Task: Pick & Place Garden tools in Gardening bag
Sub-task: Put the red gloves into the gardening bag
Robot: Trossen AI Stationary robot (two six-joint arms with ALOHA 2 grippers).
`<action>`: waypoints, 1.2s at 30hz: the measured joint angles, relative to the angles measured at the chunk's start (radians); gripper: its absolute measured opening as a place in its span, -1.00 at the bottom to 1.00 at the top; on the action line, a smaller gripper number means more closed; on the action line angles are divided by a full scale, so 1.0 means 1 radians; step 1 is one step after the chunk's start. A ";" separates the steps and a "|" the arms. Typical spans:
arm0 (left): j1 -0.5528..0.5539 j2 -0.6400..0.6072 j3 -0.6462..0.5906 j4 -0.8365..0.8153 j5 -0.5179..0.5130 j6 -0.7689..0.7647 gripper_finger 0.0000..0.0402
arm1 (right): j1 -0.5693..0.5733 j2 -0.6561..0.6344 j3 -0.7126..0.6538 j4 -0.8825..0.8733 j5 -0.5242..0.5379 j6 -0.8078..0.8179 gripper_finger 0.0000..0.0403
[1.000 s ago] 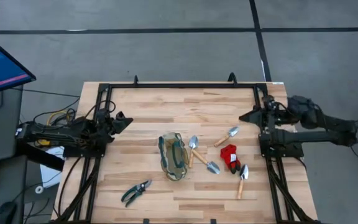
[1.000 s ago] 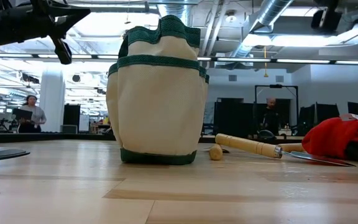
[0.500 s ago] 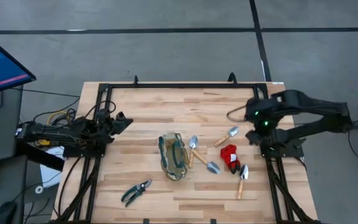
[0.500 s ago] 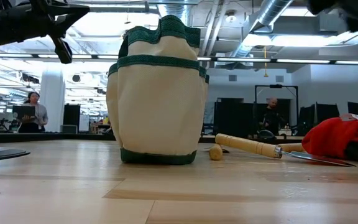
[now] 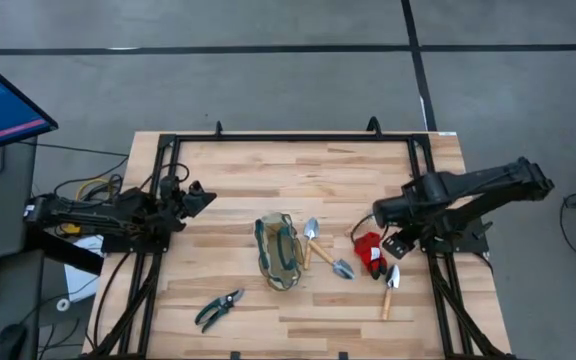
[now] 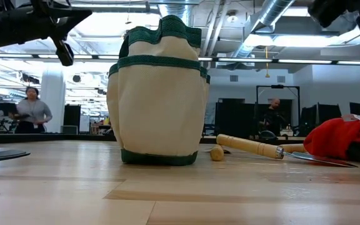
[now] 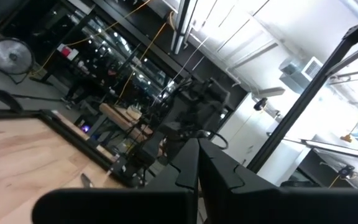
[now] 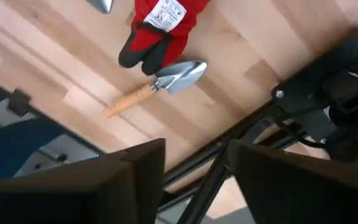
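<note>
So the right tool (image 5: 380,216) is hanging over the cluster of garden stuff on the worktop (image 5: 298,165), and its fingers (image 8: 135,171) are standing apart with nothing between them, which you can see plainly in its own wrist view. Right below and ahead of it is the red glove (image 5: 369,250), and a wood-handled trowel (image 5: 390,290) is lying just past that, touching or nearly touching the glove's dark fingertips. My guess is it's lining up on one of those two, since they're the nearest things to it. Two more trowels (image 5: 325,255) are lying crossed further out from that tool, just beside the gardening bag (image 5: 279,250), which is standing upright mid-worktop with its mouth open, so it's ready to be dropped into. The pruning shears (image 5: 219,308) are sitting well apart from everything, on the far side of the bag from the right tool. The left tool (image 5: 200,196) is parked off at its own edge, fingers pressed together and holding nothing; it looks like it's just waiting. Compared with a second back, the right arm was tucked up at its own corner and now it's swinging in over the tools, and the trowel that was showing near it is now hidden under the arm. Its fingers are also spreading wider than they were. Bag and tools aren't budging.
</note>
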 joint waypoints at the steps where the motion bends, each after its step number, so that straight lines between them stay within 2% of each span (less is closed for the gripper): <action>1: 0.000 0.011 0.000 -0.001 0.000 -0.004 -0.96 | 0.010 0.004 -0.001 0.008 0.028 0.024 0.02; 7: 0.000 0.092 0.000 -0.002 0.001 -0.032 -0.96 | 0.046 -0.009 -0.001 0.020 0.168 0.164 0.34; 13: 0.000 0.143 0.000 0.001 0.002 -0.065 -0.91 | 0.090 -0.013 -0.001 0.048 0.248 0.257 0.38; 23: 0.000 0.153 0.000 0.003 0.017 -0.069 -0.76 | 0.170 -0.001 -0.111 0.198 0.247 0.368 0.38; 29: 0.000 0.153 0.000 0.003 0.017 -0.066 -0.75 | 0.207 -0.001 -0.179 0.269 0.245 0.428 0.38; 36: 0.000 0.153 0.000 0.003 0.016 -0.066 -0.75 | 0.197 0.025 -0.259 0.396 0.243 0.426 0.38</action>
